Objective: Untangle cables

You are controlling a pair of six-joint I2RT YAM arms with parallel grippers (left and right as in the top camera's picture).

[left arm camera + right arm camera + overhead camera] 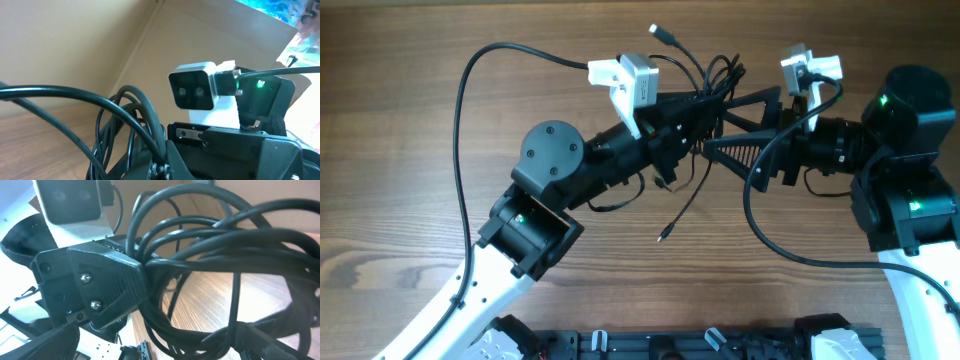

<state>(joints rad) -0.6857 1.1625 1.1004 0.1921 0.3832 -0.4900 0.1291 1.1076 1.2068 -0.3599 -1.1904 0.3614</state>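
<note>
The left pincer (686, 124) is clenching on the cables (720, 80), gripping the black bundle where its strands are crossing. In the right wrist view its black finger (105, 285), with two screws showing, is pressing against the gathered cords (225, 240), which are fanning out from that finger in several overlapping loops above the wooden bench (400, 120). The right pincer (718, 130) is facing the left pincer with its jaws spread wide and released. From above, its two triangular fingers are lying on either side of the left pincer's tip, and whether they are touching the cords cannot be told.

Beyond the left pincer, one strand is ending in a small grey plug (660, 33). On the near side of the left pincer, thin strands are hanging above the bench to loose tips (662, 237). In the left wrist view the loops (130, 115) are rising at the pincer's fingertips, with the right arm's wrist camera (195, 90) right behind them.
</note>
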